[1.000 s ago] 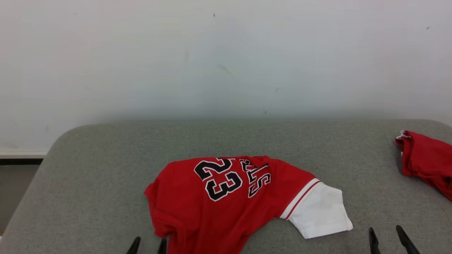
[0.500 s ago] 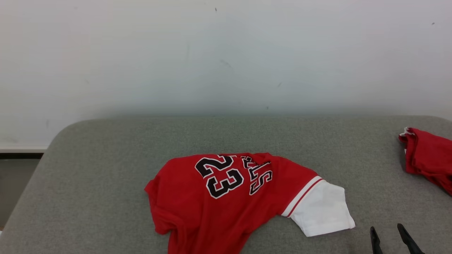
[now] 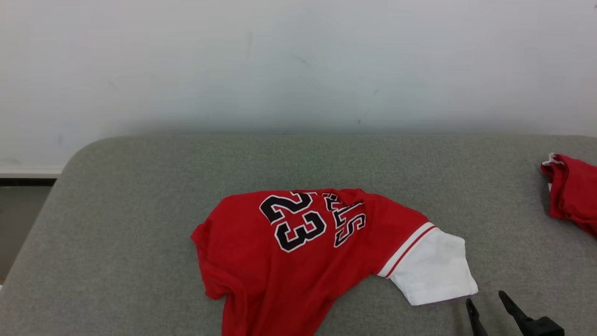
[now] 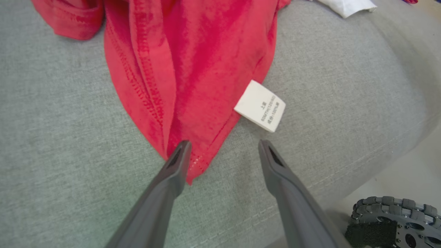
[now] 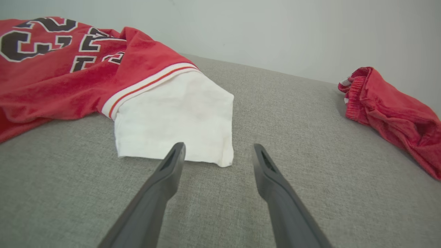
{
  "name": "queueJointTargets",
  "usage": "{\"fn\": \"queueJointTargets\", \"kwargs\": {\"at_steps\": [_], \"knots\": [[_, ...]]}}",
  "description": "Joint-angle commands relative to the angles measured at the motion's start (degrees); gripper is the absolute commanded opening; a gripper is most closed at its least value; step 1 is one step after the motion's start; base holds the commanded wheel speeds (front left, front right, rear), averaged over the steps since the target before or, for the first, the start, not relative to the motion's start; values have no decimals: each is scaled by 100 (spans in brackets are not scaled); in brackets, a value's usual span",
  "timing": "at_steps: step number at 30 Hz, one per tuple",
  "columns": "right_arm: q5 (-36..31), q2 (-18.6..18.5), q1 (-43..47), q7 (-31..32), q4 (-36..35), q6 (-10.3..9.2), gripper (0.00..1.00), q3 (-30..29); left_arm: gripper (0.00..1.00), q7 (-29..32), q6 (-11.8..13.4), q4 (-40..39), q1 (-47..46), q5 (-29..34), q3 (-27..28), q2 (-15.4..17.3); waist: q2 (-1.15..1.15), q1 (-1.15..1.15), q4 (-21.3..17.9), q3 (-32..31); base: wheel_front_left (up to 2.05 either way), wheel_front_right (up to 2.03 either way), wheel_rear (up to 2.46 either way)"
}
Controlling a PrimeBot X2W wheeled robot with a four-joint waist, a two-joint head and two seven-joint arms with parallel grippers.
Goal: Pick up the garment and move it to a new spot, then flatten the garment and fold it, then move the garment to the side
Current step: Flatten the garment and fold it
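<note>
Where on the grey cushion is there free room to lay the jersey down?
Bare: the cushion's back strip between jersey and wall, its left part beside the jersey, and the gap between white sleeve and second red garment. Crowded: the middle and front centre, under the jersey.

A plain off-white wall (image 3: 298, 60), flecked with a few small dark marks, rises behind a wide grey upholstered surface (image 3: 116, 210) with rounded corners. At the far left a pale skirting strip (image 3: 28, 173) runs above what seems to be dim floor (image 3: 18, 228). The light is soft and even.
</note>
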Motion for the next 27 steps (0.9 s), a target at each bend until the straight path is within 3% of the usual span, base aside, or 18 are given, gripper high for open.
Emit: {"fn": "queueJointTargets", "kwargs": {"at_steps": [1,27], "knots": [[83,-33,-145,30,50,-16,100,43,100,-13,5,15,-112,43,-2,29,0,0,10,96,0,0,0],[223,-88,-1579,844,1593,-16,100,327,100,-286,99,576,-939,109,-32,179,0,0,390,953,0,0,0]]}}
